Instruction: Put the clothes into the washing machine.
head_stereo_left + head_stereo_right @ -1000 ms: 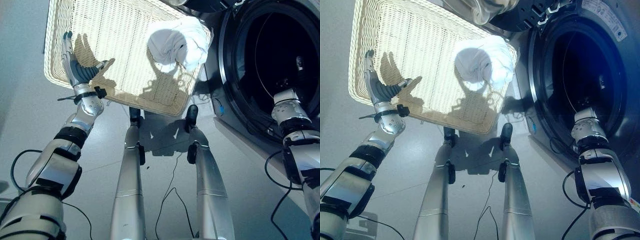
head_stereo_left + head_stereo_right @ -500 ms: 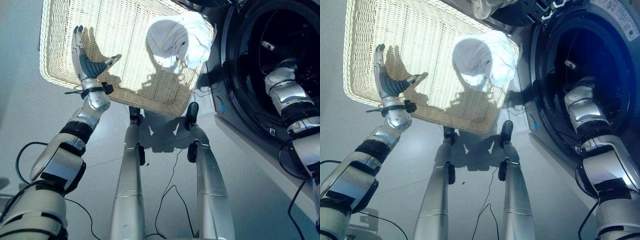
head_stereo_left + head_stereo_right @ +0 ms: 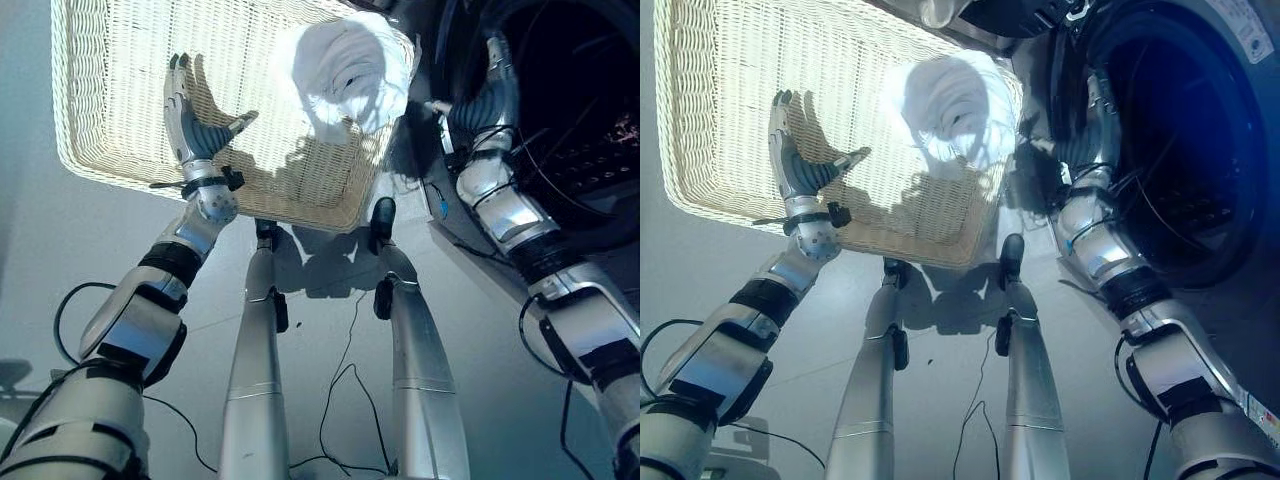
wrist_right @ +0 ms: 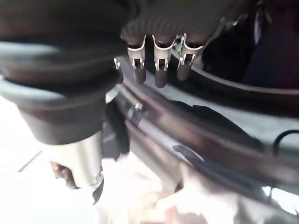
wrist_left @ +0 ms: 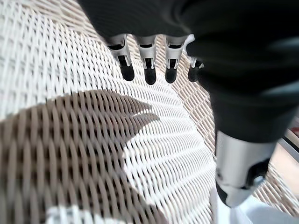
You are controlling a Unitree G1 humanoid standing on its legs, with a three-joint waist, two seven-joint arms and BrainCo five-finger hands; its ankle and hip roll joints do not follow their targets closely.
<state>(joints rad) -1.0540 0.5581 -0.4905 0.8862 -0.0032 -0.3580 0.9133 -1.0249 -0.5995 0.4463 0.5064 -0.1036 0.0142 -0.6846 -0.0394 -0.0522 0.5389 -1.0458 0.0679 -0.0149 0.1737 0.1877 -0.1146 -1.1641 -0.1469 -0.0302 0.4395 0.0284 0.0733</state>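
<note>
1. A bundle of white clothes (image 3: pixel 347 72) lies in the corner of a pale wicker basket (image 3: pixel 100 120), the corner nearest the washing machine (image 3: pixel 1200 150). It sits between the two hands, near the right one and well apart from the left one.
2. Neither hand touches the clothes.
3. The left hand (image 3: pixel 192 125) is raised over the basket floor, beside the bundle on the side away from the machine. Its fingers are straight and point upward in the head views, with the thumb stretched out sideways toward the clothes. The hand is open and holds nothing.
4. In the left wrist view the dark fingertips (image 5: pixel 149 77) hang in a row above the woven basket floor, apart from it, and the hand's shadow falls on the weave below.
5. The right hand (image 3: pixel 480 100) reaches up at the rim of the machine's round door opening (image 3: pixel 570 120), just past the basket corner that holds the clothes. The forearm slants up from the lower right.
6. In the right wrist view its fingers (image 4: pixel 160 60) are relaxed and straight, with the thumb (image 4: pixel 88 172) apart, over the dark door rim (image 4: pixel 210 144). This hand is open too and empty.
7. The drum behind the opening is dark.
</note>
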